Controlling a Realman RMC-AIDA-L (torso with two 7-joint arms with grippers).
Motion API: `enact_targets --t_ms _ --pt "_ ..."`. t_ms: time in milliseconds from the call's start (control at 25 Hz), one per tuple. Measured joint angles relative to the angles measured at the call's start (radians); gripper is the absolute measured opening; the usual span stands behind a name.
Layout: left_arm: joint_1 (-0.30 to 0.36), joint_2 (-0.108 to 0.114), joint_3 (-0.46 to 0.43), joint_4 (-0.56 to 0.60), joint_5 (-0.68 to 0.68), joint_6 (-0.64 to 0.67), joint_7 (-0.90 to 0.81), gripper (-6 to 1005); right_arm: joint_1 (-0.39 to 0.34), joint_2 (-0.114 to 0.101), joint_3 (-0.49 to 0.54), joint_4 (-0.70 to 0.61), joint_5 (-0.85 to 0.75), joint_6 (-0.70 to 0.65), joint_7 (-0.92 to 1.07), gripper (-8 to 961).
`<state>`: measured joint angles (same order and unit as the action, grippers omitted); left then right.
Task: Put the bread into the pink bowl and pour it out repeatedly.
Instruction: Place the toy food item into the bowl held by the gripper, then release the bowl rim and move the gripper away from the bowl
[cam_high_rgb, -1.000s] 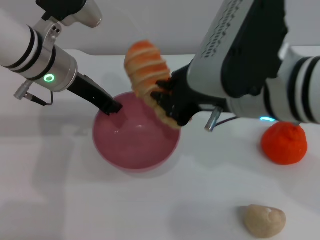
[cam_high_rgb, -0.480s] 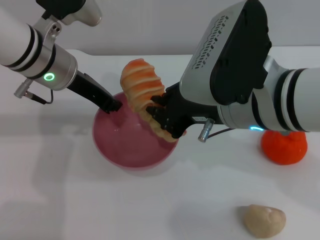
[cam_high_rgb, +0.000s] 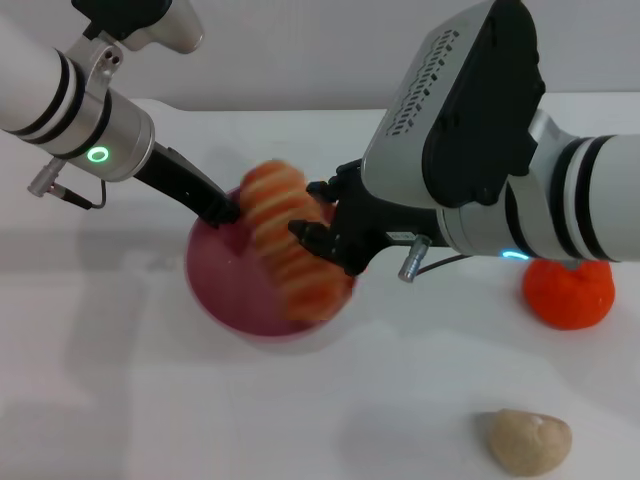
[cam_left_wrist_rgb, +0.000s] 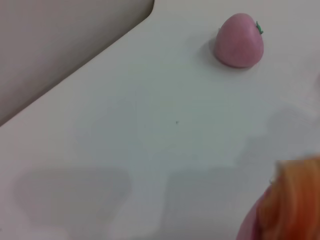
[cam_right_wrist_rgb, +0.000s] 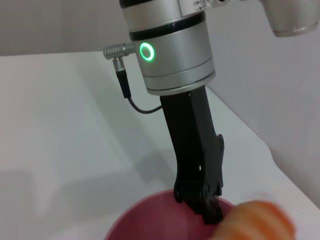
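Head view: the round glossy pink plastic bowl (cam_high_rgb: 262, 285) stands on the white bench (cam_high_rgb: 150, 400), toward its left half. The ridged orange-red toy bread with cream stripes (cam_high_rgb: 283, 240) is blurred, lying tilted over the bowl's opening and right rim. The right pincer (cam_high_rgb: 318, 228) hangs just beside the bread, fingers spread apart, not clamped on it. The left pincer (cam_high_rgb: 222, 212) is clamped on the bowl's far-left rim. A round orange fruit (cam_high_rgb: 568, 285) sits at the right edge; a beige lump (cam_high_rgb: 528, 440) lies near the front right corner.

Left wrist view: a small pink ball with a green mark (cam_left_wrist_rgb: 239, 47) rests on the bench.

Right wrist view: the left pincer grips the bowl rim.
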<state>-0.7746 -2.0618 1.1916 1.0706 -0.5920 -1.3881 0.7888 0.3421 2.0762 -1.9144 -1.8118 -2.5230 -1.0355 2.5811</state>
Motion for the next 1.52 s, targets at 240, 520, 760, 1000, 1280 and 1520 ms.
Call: enact_targets --t_ms 240,520,760,1000,1280,1520 --pt "0.0 -0.001 0.002 -0.001 0.0 0.0 0.0 104 -0.001 -0.001 0.002 0.0 -0.005 -0.001 -0.001 360" --pt "0.005 -0.001 0.002 -0.001 0.0 0.001 0.0 104 -0.022 -0.001 0.016 -0.002 -0.008 0.039 -0.003 371" --pt "0.009 -0.002 0.002 -0.002 0.0 0.002 0.002 104 -0.098 -0.001 0.038 -0.019 -0.033 0.203 -0.008 371" --pt "0.013 -0.001 0.003 -0.002 -0.009 0.002 0.003 105 -0.201 -0.002 0.048 0.003 -0.029 0.465 -0.015 371" --pt "0.018 0.0 0.026 -0.003 -0.03 0.004 0.004 105 -0.313 -0.004 0.032 0.079 0.032 0.803 -0.013 371" --pt "0.02 -0.001 0.043 -0.004 -0.037 0.005 0.0 105 -0.397 -0.005 0.011 0.162 0.077 1.129 0.01 371"
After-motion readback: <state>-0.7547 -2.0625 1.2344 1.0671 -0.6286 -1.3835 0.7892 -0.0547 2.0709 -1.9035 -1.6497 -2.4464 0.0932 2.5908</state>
